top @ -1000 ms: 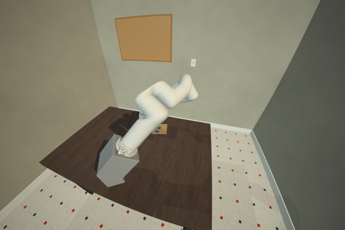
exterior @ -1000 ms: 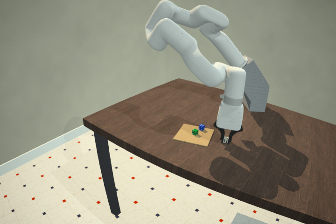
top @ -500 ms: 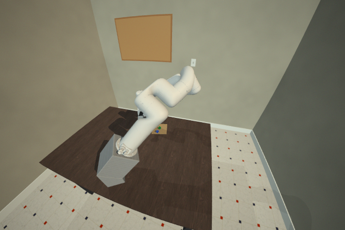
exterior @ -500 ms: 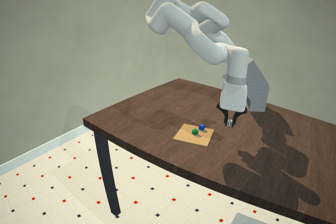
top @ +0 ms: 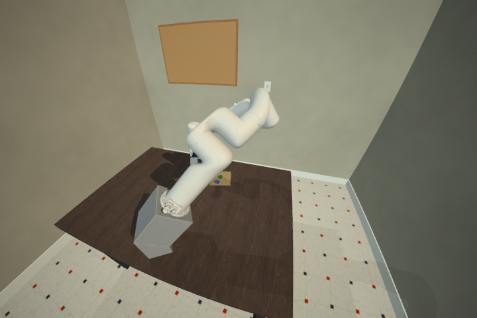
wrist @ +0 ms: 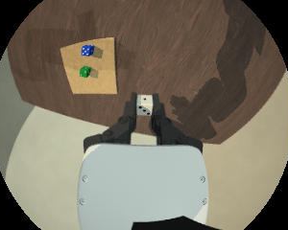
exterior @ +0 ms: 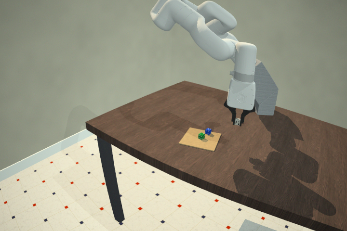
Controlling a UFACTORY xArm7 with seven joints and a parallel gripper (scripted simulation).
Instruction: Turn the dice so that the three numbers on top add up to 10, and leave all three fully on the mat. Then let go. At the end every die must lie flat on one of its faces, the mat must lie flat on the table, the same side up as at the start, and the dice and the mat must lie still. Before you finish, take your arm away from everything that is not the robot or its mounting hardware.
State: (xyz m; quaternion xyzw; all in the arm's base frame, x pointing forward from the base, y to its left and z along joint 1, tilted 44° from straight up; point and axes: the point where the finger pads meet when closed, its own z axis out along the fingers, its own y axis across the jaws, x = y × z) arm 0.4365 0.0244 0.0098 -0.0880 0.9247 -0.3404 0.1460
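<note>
My gripper (exterior: 237, 122) (wrist: 144, 101) is shut on the white die (exterior: 237, 121) (wrist: 144, 105), in the air above the table, right of the mat in the exterior view. Six pips show on the die there; the wrist view shows one pip on one face and three on another. The tan mat (top: 226, 182) (exterior: 187, 140) (wrist: 106, 85) lies flat. On it are the blue die (top: 216, 181) (exterior: 207, 131) (wrist: 87, 50) near an edge and the green die (top: 220, 176) (exterior: 201, 136) (wrist: 84, 72) closer to the middle. Their top numbers are too small to read surely. The arm hides the white die in the top view.
The dark wooden table (top: 254, 224) (exterior: 152, 120) (wrist: 154, 43) carries the mat and the arm's grey pedestal (top: 163, 232) (exterior: 265, 92). The table's front edge lies beyond the mat and the gripper in the exterior view's lower part. The arm's shadow falls right of the gripper.
</note>
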